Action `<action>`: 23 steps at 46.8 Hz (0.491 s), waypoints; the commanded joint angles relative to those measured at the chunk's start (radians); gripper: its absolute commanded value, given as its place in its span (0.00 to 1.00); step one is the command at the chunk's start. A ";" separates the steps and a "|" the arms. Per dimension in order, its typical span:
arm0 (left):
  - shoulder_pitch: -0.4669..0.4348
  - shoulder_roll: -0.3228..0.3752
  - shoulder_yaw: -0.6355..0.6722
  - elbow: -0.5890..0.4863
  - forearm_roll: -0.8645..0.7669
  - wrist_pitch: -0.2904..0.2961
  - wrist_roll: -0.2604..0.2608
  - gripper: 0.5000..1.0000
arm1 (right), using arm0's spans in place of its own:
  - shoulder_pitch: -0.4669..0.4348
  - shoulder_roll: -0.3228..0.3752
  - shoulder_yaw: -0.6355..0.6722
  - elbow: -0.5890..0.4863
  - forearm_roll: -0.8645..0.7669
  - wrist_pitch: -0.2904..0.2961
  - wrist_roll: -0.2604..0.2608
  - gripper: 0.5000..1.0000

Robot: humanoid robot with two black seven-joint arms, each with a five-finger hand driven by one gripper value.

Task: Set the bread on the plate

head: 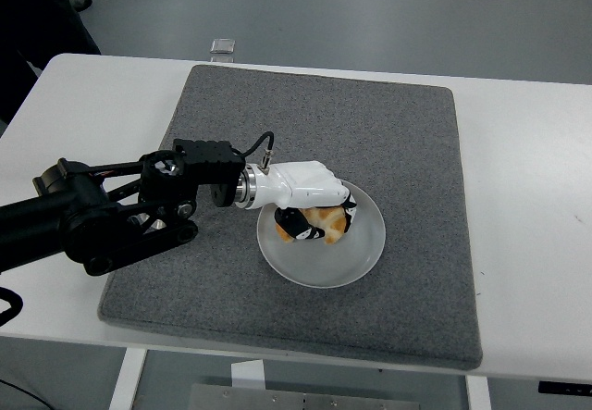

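Note:
A golden-brown piece of bread point(319, 224) is held inside the white plate point(356, 257), which sits in the middle of the grey mat. My left hand point(319, 214), white with black finger pads, is curled around the bread from above and behind, low over the plate's far-left part. The black left arm point(120, 211) reaches in from the left edge across the mat. Whether the bread touches the plate's surface is hidden by the fingers. The right arm does not show.
A grey felt mat point(407, 142) covers most of the white table point(527, 206). A small clear object point(222, 47) lies at the table's far edge, beyond the mat.

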 commanded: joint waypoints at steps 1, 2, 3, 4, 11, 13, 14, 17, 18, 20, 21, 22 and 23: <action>0.000 0.000 -0.003 -0.004 -0.008 0.001 0.000 0.00 | 0.000 0.000 0.000 0.000 0.000 0.000 0.000 0.90; 0.000 0.000 -0.003 -0.004 -0.009 0.001 0.000 0.00 | 0.000 0.000 0.000 0.000 0.000 0.000 0.000 0.90; 0.000 0.000 -0.004 -0.004 -0.009 0.001 0.001 0.00 | 0.000 0.000 0.000 0.000 0.000 0.000 0.000 0.90; 0.000 0.000 -0.006 -0.004 -0.009 0.001 0.000 0.00 | 0.000 0.000 0.002 0.000 0.000 0.000 0.000 0.90; 0.009 0.000 -0.004 -0.007 -0.009 0.001 0.001 0.33 | 0.000 0.000 0.002 0.000 0.000 0.000 0.000 0.90; 0.011 0.002 -0.004 -0.009 -0.009 0.001 0.000 0.43 | 0.000 0.000 0.000 0.000 0.000 0.000 0.000 0.91; 0.011 0.002 -0.004 -0.009 -0.009 0.001 0.001 0.46 | 0.000 0.000 0.000 0.000 0.000 0.000 0.000 0.91; 0.011 0.002 -0.004 -0.009 -0.009 0.001 0.001 0.54 | 0.000 0.000 0.000 0.000 0.000 0.000 0.000 0.90; 0.011 0.002 -0.004 -0.009 -0.011 0.001 0.001 0.58 | 0.000 0.000 0.000 0.000 0.000 0.000 0.000 0.90; 0.011 0.003 -0.004 -0.009 -0.011 0.001 0.001 0.68 | 0.000 0.000 0.000 0.000 0.000 0.000 0.000 0.90; 0.011 0.003 -0.006 -0.009 -0.011 0.001 0.001 0.72 | 0.000 0.000 0.000 -0.001 0.000 0.000 0.000 0.90; 0.011 0.003 -0.006 -0.009 -0.011 0.001 0.001 0.76 | 0.000 0.000 0.000 0.000 0.000 0.000 0.000 0.90; 0.011 0.003 -0.009 -0.009 -0.011 0.001 0.001 0.79 | 0.000 0.000 0.002 0.000 0.000 0.000 0.000 0.90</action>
